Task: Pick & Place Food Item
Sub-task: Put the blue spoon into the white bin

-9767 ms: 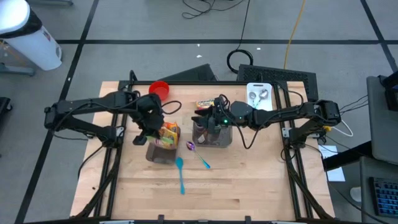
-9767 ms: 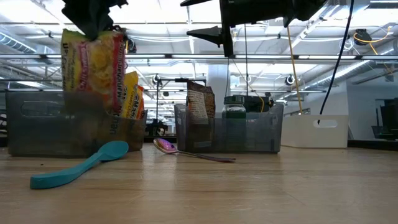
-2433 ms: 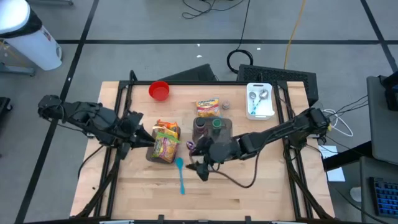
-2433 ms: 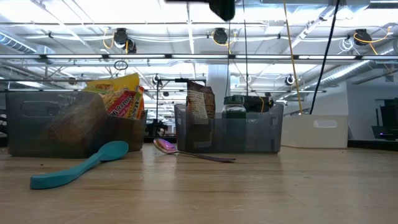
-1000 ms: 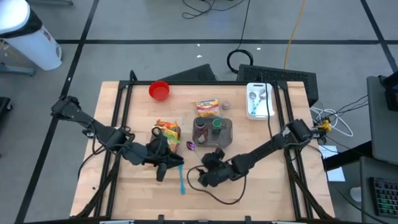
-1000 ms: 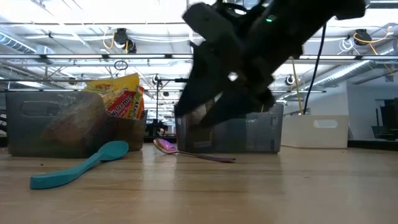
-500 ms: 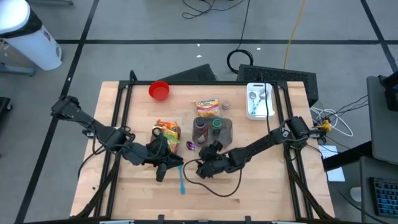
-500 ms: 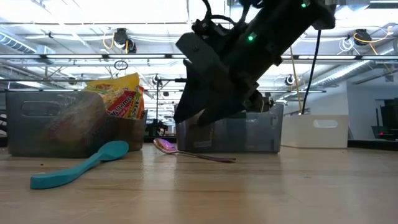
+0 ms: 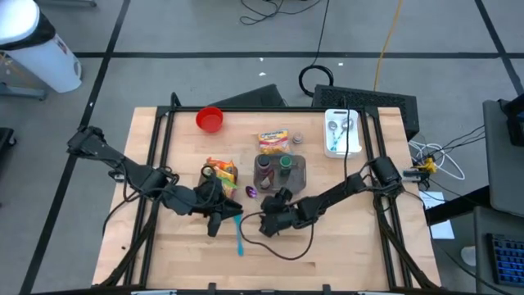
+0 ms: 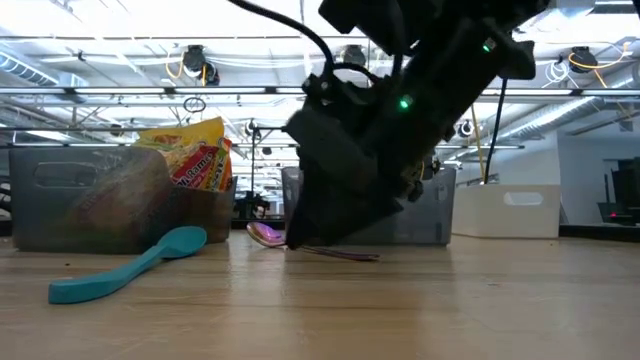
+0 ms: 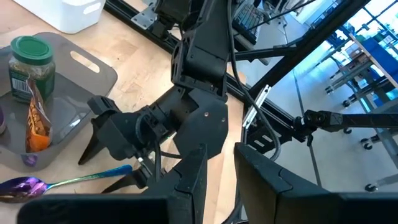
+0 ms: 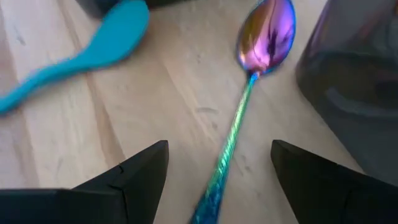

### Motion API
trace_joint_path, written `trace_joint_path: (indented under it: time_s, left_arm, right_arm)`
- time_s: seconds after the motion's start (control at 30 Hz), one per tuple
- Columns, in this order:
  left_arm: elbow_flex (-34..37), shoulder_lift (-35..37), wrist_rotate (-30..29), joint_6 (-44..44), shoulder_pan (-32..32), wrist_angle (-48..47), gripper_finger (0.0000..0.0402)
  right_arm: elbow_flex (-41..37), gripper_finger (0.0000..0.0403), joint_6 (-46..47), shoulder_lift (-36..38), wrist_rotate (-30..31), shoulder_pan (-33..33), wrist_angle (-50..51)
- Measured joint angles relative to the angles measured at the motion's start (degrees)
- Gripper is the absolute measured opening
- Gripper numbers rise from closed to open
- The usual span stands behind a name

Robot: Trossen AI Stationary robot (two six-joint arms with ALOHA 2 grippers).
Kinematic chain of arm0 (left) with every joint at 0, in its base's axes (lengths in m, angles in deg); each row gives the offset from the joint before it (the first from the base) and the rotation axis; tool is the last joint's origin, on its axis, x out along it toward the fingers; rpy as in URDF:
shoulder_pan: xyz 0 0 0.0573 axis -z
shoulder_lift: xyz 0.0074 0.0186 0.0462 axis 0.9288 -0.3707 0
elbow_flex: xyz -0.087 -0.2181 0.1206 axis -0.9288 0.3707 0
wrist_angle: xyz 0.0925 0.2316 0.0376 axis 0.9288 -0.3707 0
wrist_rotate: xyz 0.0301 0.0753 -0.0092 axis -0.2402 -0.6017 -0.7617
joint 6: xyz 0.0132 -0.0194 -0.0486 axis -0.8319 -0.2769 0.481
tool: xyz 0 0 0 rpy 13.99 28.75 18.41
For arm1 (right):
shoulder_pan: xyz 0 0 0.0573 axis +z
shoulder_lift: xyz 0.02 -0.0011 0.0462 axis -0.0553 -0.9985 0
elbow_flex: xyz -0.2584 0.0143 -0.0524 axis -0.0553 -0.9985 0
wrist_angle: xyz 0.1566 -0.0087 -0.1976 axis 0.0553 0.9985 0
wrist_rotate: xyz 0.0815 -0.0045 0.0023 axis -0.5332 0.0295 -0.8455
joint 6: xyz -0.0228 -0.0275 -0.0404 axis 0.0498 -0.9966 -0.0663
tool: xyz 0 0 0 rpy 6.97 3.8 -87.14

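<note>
Yellow and orange food packets (image 9: 219, 175) stand in the left grey bin (image 10: 60, 205). The right grey bin (image 9: 296, 182) holds jars and a packet, and one more packet (image 9: 273, 141) lies on the table behind it. My right gripper (image 12: 217, 155) is open and low over an iridescent spoon (image 12: 250, 87), one finger on either side of the handle. My left gripper (image 9: 214, 224) hangs above the table beside the left bin, open a little with nothing in it.
A teal spoon (image 9: 238, 234) lies on the table between the two grippers. A red bowl (image 9: 210, 120) sits at the far left. At the far right stands a white tray (image 9: 341, 144) with utensils. Bare wood stretches along the near edge.
My right gripper has gone toward the table's near edge and down, rolling slightly, and now stands over the iridescent spoon's handle. Its fingers have stayed open.
</note>
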Motion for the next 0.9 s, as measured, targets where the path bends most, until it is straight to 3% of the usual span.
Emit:
trace_joint_path:
  time_s: [0.33,0.9]
  left_arm:
    - [0.00,0.00,0.00,0.55,0.00,0.02,0.0088]
    - [0.00,0.00,0.26,0.83,0.00,-0.02,0.0088]
  right_arm:
    - [0.26,0.0259,2.43,-2.85,-0.05,-0.14,-0.72]
    - [0.13,0.0054,3.68,-3.55,-2.73,0.55,-0.79]
